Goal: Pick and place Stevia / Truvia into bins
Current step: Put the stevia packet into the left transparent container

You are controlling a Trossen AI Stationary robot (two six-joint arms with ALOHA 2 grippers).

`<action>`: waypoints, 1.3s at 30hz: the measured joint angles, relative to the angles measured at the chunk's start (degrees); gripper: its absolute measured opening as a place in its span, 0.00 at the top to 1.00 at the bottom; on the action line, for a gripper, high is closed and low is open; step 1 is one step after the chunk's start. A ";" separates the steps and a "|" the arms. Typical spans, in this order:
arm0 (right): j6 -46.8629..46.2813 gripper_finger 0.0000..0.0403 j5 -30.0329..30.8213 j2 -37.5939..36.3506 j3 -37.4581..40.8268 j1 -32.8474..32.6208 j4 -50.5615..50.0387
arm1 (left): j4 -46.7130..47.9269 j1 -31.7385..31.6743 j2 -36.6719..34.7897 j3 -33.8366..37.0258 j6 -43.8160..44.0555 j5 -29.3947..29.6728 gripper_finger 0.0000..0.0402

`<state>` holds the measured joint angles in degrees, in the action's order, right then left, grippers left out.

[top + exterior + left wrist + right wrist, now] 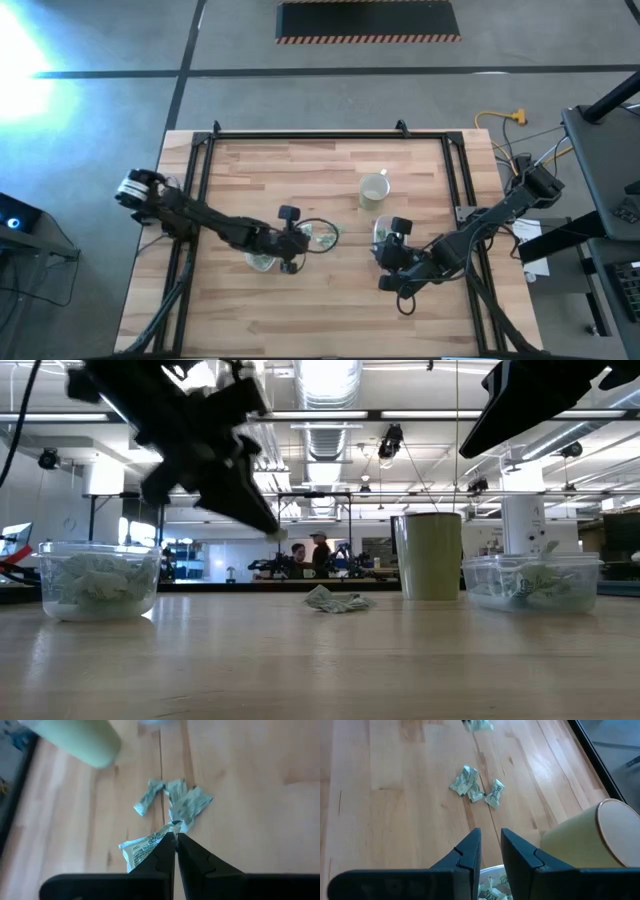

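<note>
Left gripper pinched shut on one Stevia packet above the loose packets mid-table, near the round bin; right gripper narrowly parted, empty, over the rectangular bin beside the mug.

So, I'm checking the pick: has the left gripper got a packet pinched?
Yes, the left gripper is shut on a packet, above the loose packets on the table.

Grey floor, striped mat, bright ceiling lights.
</note>
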<state>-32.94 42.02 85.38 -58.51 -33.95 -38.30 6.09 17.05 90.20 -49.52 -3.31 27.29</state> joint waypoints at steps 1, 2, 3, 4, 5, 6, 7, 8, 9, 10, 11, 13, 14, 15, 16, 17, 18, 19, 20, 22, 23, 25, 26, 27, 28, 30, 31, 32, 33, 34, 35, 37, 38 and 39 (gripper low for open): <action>0.00 0.84 0.00 0.00 0.03 0.00 -0.02 | 0.40 0.98 -1.22 0.00 0.00 0.70 1.00; 0.01 0.84 0.00 0.00 0.03 0.00 0.03 | 1.07 1.96 -2.49 0.00 0.17 1.06 1.00; 0.01 0.84 0.00 0.00 0.06 0.00 0.02 | 2.49 3.01 -3.83 0.00 0.90 1.54 1.00; -0.01 0.84 0.00 0.00 0.07 0.00 0.00 | 3.99 4.03 -5.14 0.04 1.84 1.71 1.00; -0.01 0.84 0.00 0.00 0.10 0.00 0.05 | 5.47 4.98 -6.46 0.05 3.01 1.76 1.00; -0.01 0.83 0.00 0.00 0.14 0.00 0.11 | 7.21 5.96 -7.83 0.05 4.42 1.74 1.00; -0.01 0.83 0.00 0.00 0.18 0.00 0.05 | 9.17 7.02 -9.27 0.14 5.83 1.74 1.00; -0.01 0.83 0.00 0.00 0.18 0.00 0.05 | 11.25 7.93 -10.40 0.16 7.48 1.79 1.00; -0.01 0.83 0.00 0.00 0.20 0.00 0.13 | 13.40 8.84 -11.52 0.16 9.31 1.77 1.00; -0.01 0.83 0.00 0.00 0.24 0.00 0.12 | 15.76 9.78 -12.41 0.17 11.20 1.74 1.00; -0.01 0.82 0.00 0.00 0.25 0.00 0.07 | 18.14 10.75 -13.16 0.18 13.10 1.74 1.00; -0.01 0.83 0.00 0.00 0.25 0.00 0.13 | 22.07 12.44 -13.93 0.22 16.55 1.73 1.00; -0.01 0.83 0.00 0.00 0.25 0.00 0.13 | 23.76 13.28 -14.03 0.22 18.20 1.60 1.00; -0.01 0.83 0.00 0.00 0.25 0.00 0.13 | 25.23 14.08 -14.06 0.27 19.85 1.19 1.00; -0.01 0.84 0.00 0.00 0.25 0.00 0.15 | 26.59 14.74 -14.06 0.31 21.45 0.27 1.00; -0.01 0.84 0.00 0.00 0.25 0.00 0.15 | 27.27 15.19 -13.88 0.33 22.79 -0.98 1.00; -0.01 0.84 0.00 0.00 0.25 0.00 0.15 | 27.57 15.57 -13.63 0.33 23.95 -2.43 1.00; -0.02 0.84 0.00 0.00 0.25 0.00 0.17 | 27.95 15.95 -13.36 0.35 24.80 -3.93 1.00; -0.01 0.84 0.00 0.00 0.25 0.00 0.17 | 28.05 16.27 -13.07 0.45 25.45 -5.22 1.00; -0.03 0.84 0.00 0.00 0.25 0.00 0.24 | 27.81 16.60 -12.35 0.45 25.57 -6.29 1.00; -0.01 0.84 0.00 0.00 0.25 0.00 0.28 | 27.93 16.73 -11.94 0.44 25.57 -6.40 1.00; -0.03 0.83 0.00 0.00 0.25 0.00 0.34 | 27.97 16.75 -11.42 0.44 25.58 -6.82 1.00; -0.03 0.83 0.00 0.00 0.25 0.00 0.35 | 27.98 16.75 -11.17 0.44 25.58 -7.08 1.00; -0.03 0.83 0.00 0.00 0.25 0.00 0.34 | 27.96 16.73 -10.97 0.46 25.59 -7.43 1.00; -0.03 0.83 0.00 0.00 0.25 0.00 0.35 | 28.04 16.71 -10.77 0.46 25.61 -7.64 1.00; -0.03 0.83 0.00 0.00 0.27 0.00 0.35 | 28.41 16.71 -10.44 0.46 25.67 -7.79 1.00; -0.03 0.82 0.00 0.00 0.27 0.00 0.37 | 28.90 16.71 -10.41 0.45 25.92 -7.80 1.00; -0.03 0.82 0.00 0.00 0.31 0.00 0.36 | 29.76 16.71 -10.41 0.44 26.75 -7.78 1.00; -0.03 0.83 0.00 0.00 0.35 0.00 0.35 | 30.72 16.71 -10.41 0.44 27.89 -7.80 1.00; -0.03 0.83 0.00 0.00 0.36 0.00 0.36 | 31.66 16.71 -10.41 0.46 29.04 -7.78 1.00; -0.03 0.83 0.00 0.00 0.36 0.00 0.37 | 32.55 16.71 -10.41 0.44 30.00 -7.57 1.00; -0.03 0.84 0.00 0.00 0.38 0.00 0.40 | 33.57 16.69 -10.41 0.45 31.02 -7.28 1.00; -0.03 0.84 0.00 0.00 0.42 0.00 0.42 | 33.84 16.69 -10.41 0.46 31.15 -7.22 1.00; -0.03 0.84 0.00 0.00 0.45 0.00 0.42 | 33.89 16.69 -10.41 0.45 31.18 -7.15 1.00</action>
<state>-32.97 42.02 85.38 -58.06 -33.95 -37.89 39.98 33.74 79.79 -49.07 27.87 20.15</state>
